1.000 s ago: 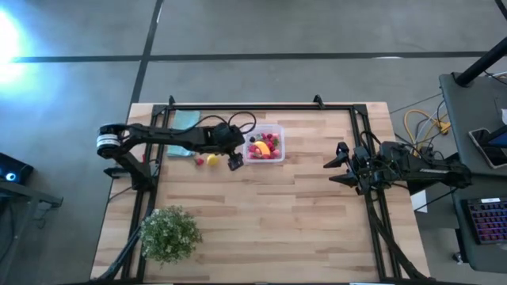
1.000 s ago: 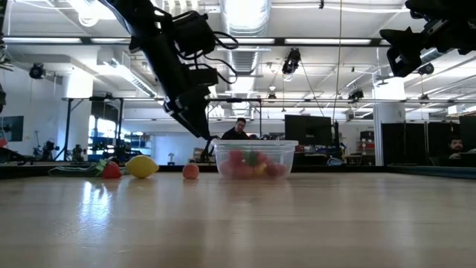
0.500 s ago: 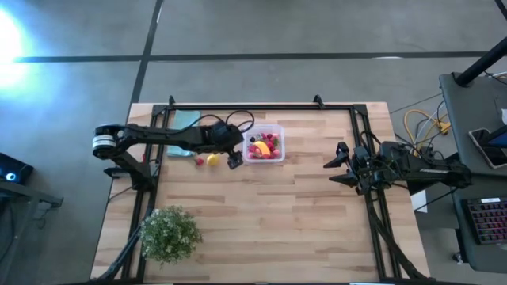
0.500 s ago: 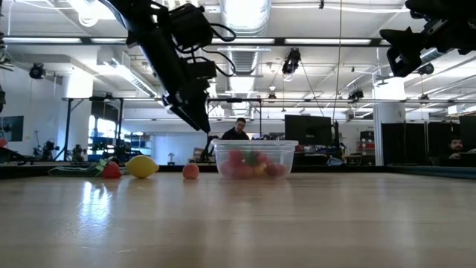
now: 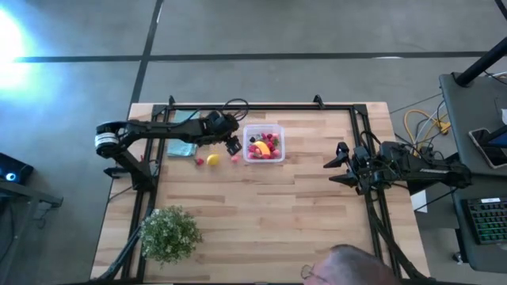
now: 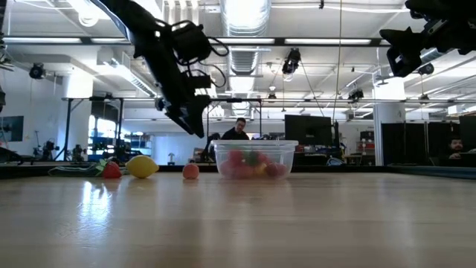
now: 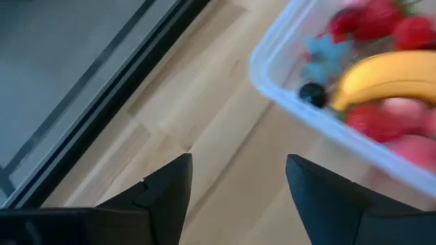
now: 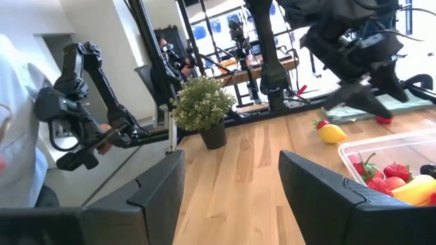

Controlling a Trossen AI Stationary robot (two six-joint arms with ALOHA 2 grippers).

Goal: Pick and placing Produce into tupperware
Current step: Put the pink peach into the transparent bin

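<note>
Left claw (image 5: 233,146) hangs released and empty, upper centre of the high view, just left of the tupperware (image 5: 264,144) packed with produce. Lemon (image 5: 212,160) and two red berries lie on the tabletop (image 5: 261,214) below it; right claw (image 5: 339,165) waits released at mid right

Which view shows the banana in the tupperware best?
The left wrist view: the banana shows large at the upper right, lying among red pieces inside the tupperware. The high view shows a small yellow spot, the right wrist view only its end, the low view a blur through the wall.
</note>
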